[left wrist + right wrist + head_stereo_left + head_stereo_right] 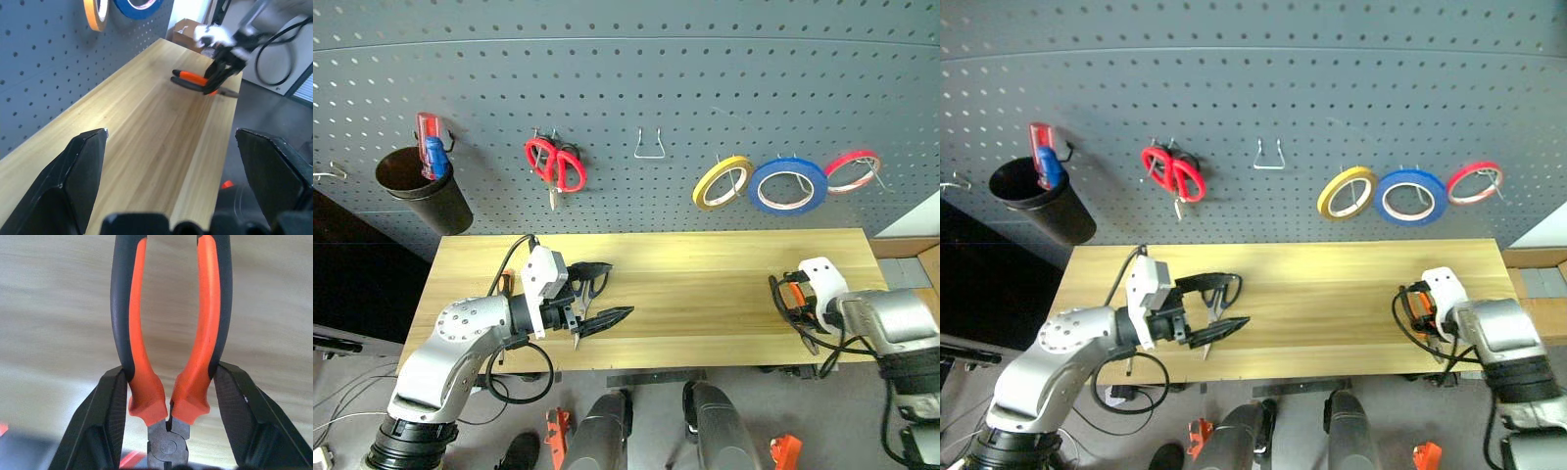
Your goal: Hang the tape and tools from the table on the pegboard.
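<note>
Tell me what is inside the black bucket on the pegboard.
A red and blue handle sticks up out of the black bucket on the pegboard. The bucket wall covers the lower part of that tool, so whatever else lies deeper inside cannot be seen.

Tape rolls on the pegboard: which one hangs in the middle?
The blue tape roll, hanging between the yellow roll on its left and the red roll on its right.

No text, label, brand, number or sign can be read on anything here
</note>
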